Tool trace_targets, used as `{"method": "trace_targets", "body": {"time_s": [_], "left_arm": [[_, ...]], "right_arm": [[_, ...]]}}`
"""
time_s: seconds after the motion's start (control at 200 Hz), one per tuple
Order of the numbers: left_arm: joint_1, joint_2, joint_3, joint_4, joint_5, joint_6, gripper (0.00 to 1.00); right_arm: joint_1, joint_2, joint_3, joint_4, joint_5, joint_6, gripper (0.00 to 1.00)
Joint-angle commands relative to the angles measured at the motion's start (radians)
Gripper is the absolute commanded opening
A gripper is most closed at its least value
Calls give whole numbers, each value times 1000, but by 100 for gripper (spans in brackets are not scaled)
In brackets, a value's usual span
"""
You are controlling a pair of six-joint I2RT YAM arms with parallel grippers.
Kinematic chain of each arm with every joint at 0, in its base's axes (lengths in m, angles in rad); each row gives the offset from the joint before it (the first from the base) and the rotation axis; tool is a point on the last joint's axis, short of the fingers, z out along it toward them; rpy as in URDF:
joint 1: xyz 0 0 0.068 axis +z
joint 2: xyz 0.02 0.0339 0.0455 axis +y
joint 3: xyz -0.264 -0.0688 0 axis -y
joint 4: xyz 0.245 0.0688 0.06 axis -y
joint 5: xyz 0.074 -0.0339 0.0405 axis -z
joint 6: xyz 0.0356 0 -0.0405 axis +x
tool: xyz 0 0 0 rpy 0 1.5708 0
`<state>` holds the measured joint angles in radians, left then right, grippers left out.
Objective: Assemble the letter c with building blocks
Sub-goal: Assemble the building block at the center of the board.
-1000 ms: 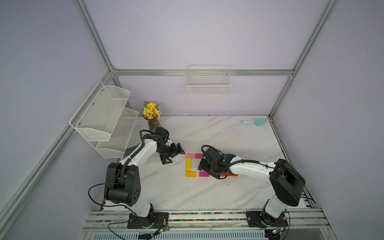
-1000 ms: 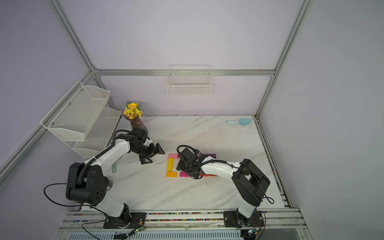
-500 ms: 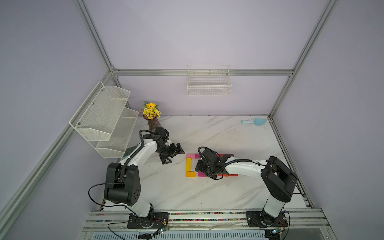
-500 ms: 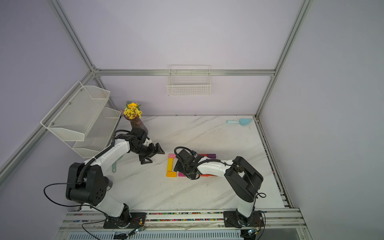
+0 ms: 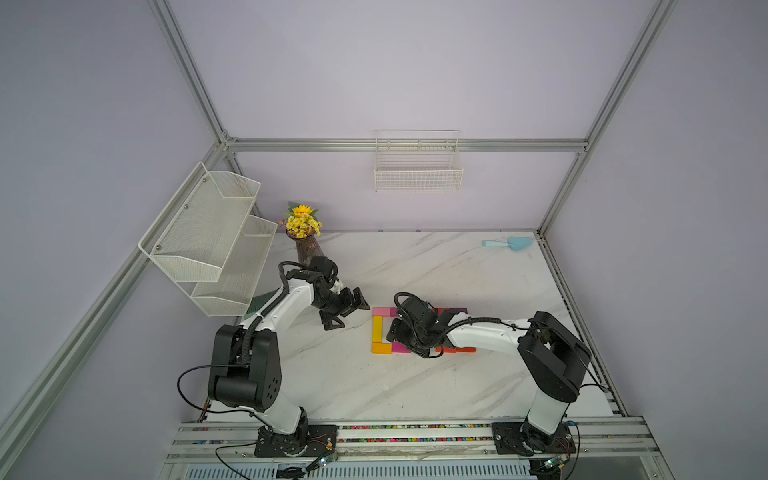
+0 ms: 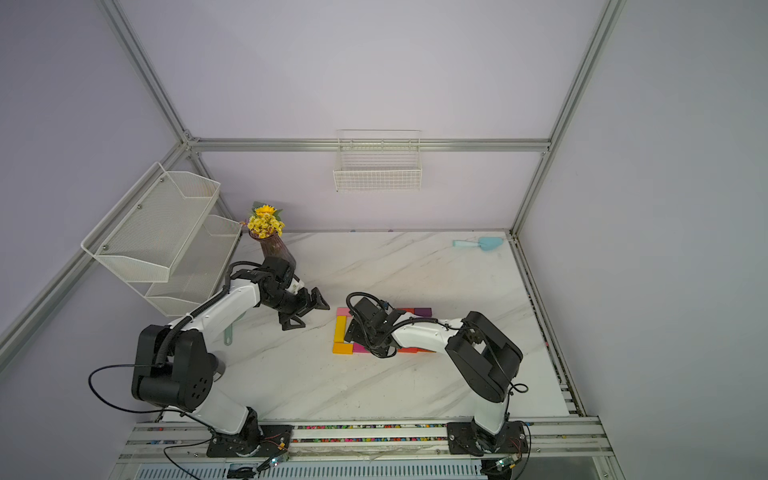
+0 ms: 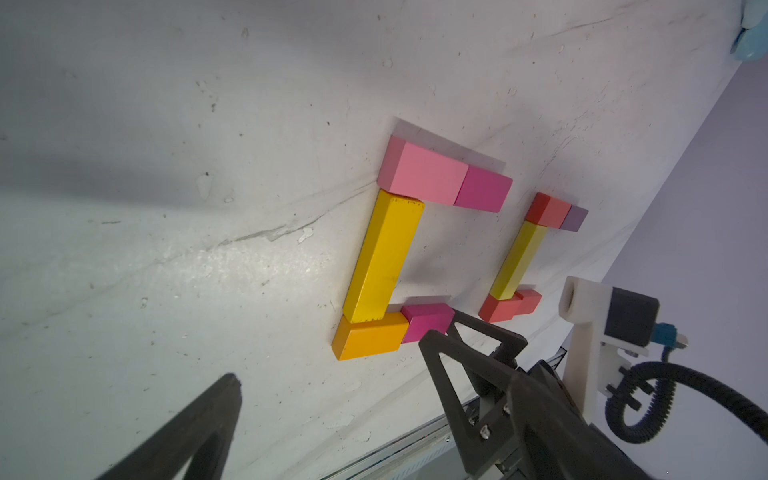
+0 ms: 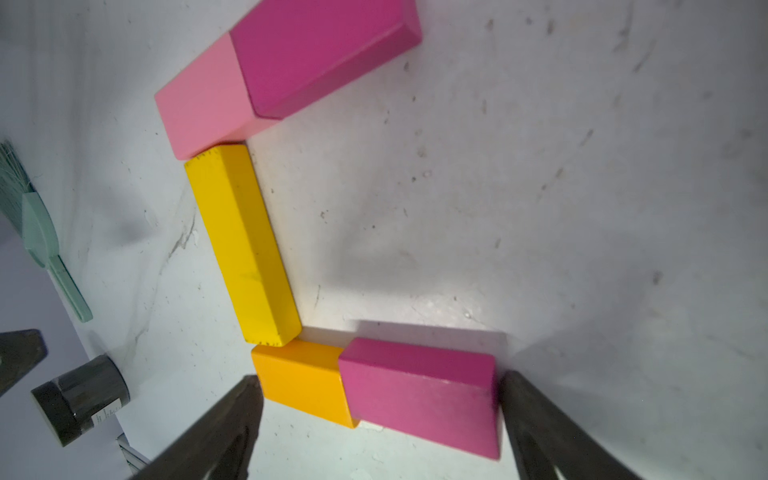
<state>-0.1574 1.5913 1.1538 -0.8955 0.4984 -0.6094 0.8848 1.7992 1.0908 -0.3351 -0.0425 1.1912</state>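
1. Along the front edge of the surface [image 5: 353,386] runs a line of beads [image 5: 415,427], too small to tell apart.
2. My right hand [image 8: 380,380] is low over the nearer row of the letter, jaws spread wide and holding nothing. One fingertip stands at the outer end of the orange block [image 8: 303,384], the other at the free end of the magenta block [image 8: 419,395] joined to it. Whether either one touches, I cannot tell. In both top views my own wrist covers these fingers.
3. The letter lies mid-surface. From the orange block a long yellow block [image 8: 243,245] leads to a light pink block [image 8: 203,99]. Beside that is a second magenta block [image 8: 324,50], cut off by the right wrist view's edge.
4. Just toward the right edge sits another group: a second yellow block [image 7: 519,259], red blocks [image 7: 498,309] and a purple block [image 7: 575,218]. In both top views my right arm [image 5: 482,334] hides most of it.
5. My left hand [image 5: 348,312] hangs open and empty on the letter's left-edge side, apart from it.
6. A green brush [image 6: 227,336] is mostly hidden under my left arm [image 6: 224,307].
7. In the far left corner stands a vase [image 5: 306,249] of yellow flowers, its foot behind my left arm.
8. Near the far right corner lies a light blue scoop [image 5: 509,244], only a sliver in the left wrist view.
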Motion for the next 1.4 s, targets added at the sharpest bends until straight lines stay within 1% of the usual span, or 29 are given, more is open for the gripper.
{"method": "trace_targets", "body": {"time_s": [0.0,0.22,0.385,0.55,0.765,0.93,1.0,1.14,1.395], "left_arm": [[7,-19,-5,18,29,-1,100],[7,-38,-38,33,54,-27,100],[7,-69,-96,57,74,-56,100],[7,-97,-152,87,86,-86,100],[13,-110,-178,119,96,-118,100],[41,-102,-168,122,95,-117,100],[57,-98,-164,121,99,-112,100],[78,-93,-169,125,111,-101,100],[79,-102,-223,147,142,-96,100]], "right_arm": [[5,23,14,10,-2,12,92],[5,5,6,-1,5,12,92],[5,-29,-7,-6,16,11,92],[17,-70,-24,5,-1,17,92],[103,-56,-28,83,-10,83,92],[181,2,-48,240,-4,167,92],[202,27,-49,278,0,192,92],[233,36,-53,285,32,209,92],[235,-20,-120,271,82,252,92]]}}
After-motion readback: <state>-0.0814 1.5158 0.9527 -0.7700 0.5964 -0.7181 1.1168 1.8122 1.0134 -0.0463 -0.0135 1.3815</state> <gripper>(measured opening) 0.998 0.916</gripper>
